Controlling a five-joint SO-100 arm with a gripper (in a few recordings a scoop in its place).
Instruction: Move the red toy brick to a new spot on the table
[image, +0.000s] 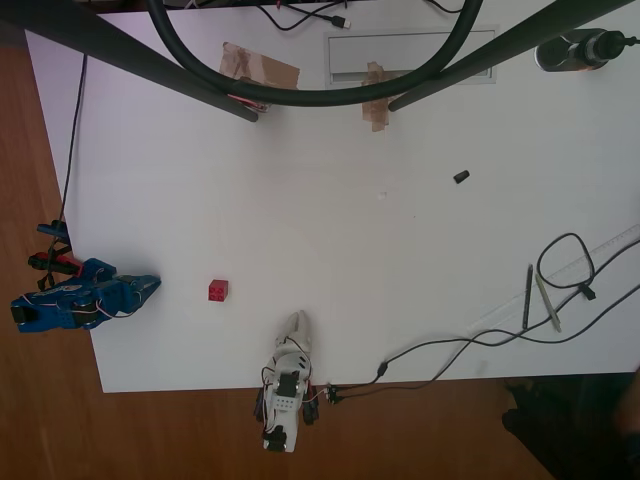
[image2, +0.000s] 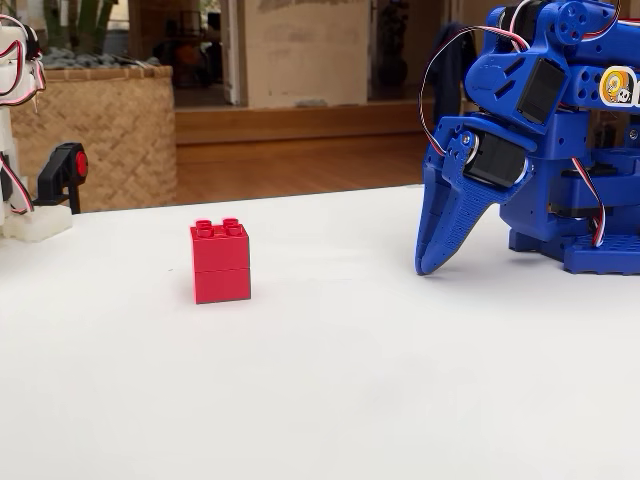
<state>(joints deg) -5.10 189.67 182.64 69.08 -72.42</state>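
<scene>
The red toy brick (image: 218, 290) (image2: 220, 260) stands upright, studs up, on the white table (image: 360, 240) (image2: 380, 390), near the table's front-left part in the overhead view. My blue gripper (image: 152, 286) (image2: 430, 264) sits at the table's left edge in the overhead view, a short gap from the brick and apart from it. In the fixed view it is to the right of the brick, fingers pointing down with the tips close to the tabletop. The jaws look pressed together with nothing between them.
A small black piece (image: 461, 177) lies right of centre. Two pens (image: 540, 298) and a looping cable (image: 565, 262) occupy the right side. Brown tape patches (image: 258, 66) sit at the back, under dark frame bars (image: 150, 55). A dark bottle (image: 578, 49) lies at the far right corner.
</scene>
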